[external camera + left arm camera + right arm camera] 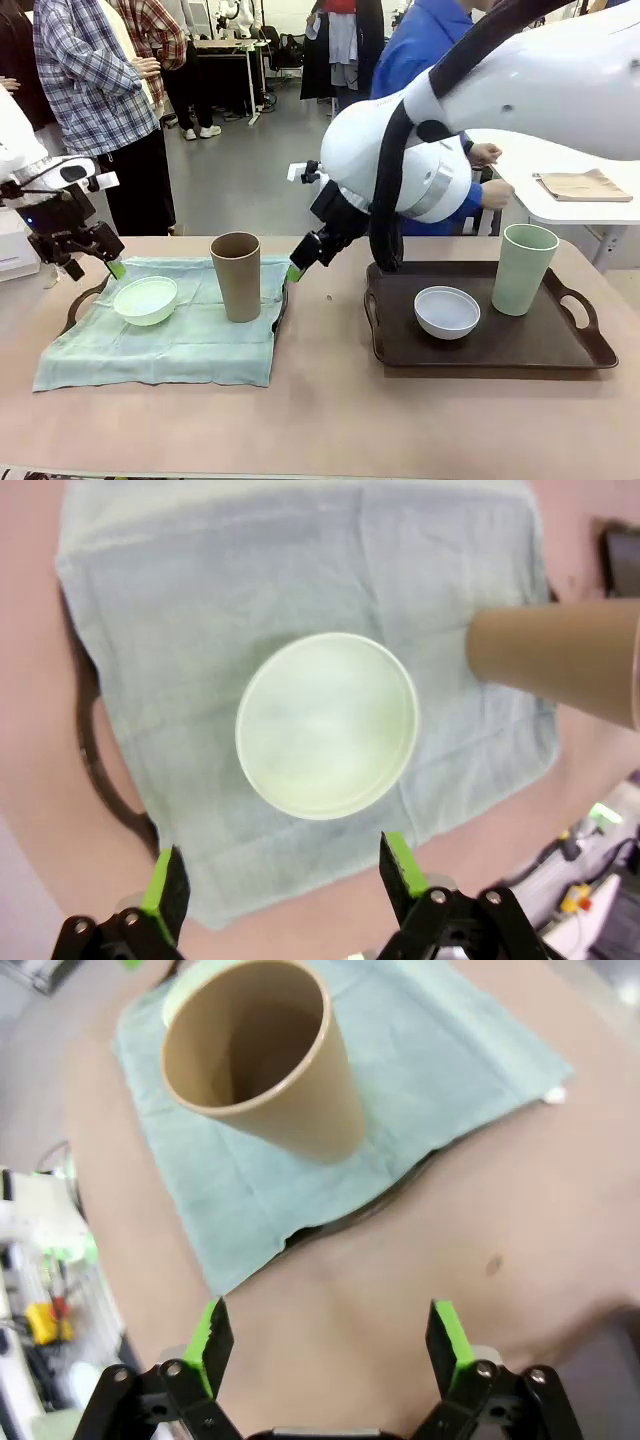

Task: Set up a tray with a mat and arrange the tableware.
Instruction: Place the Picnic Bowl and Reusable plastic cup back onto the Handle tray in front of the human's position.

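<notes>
Halfway-ish: mint bowl [146,299] and brown cup [236,275] sit on the mat [160,350] covering the left tray [82,300], white bowl [447,311] and pale green cup [524,268] wait on the right tray [530,348] (bare, no mat). Left fingers [165,880] and right fingers [447,1335] wide, empty

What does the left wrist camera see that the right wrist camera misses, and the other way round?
Left wrist, not right: the open left claw facing the whole mint green bowl. Right wrist, not left: the open right claw over the table, looking into the empty brown cup. Both: that cup standing on the green mat, with a dark tray edge beneath.
</notes>
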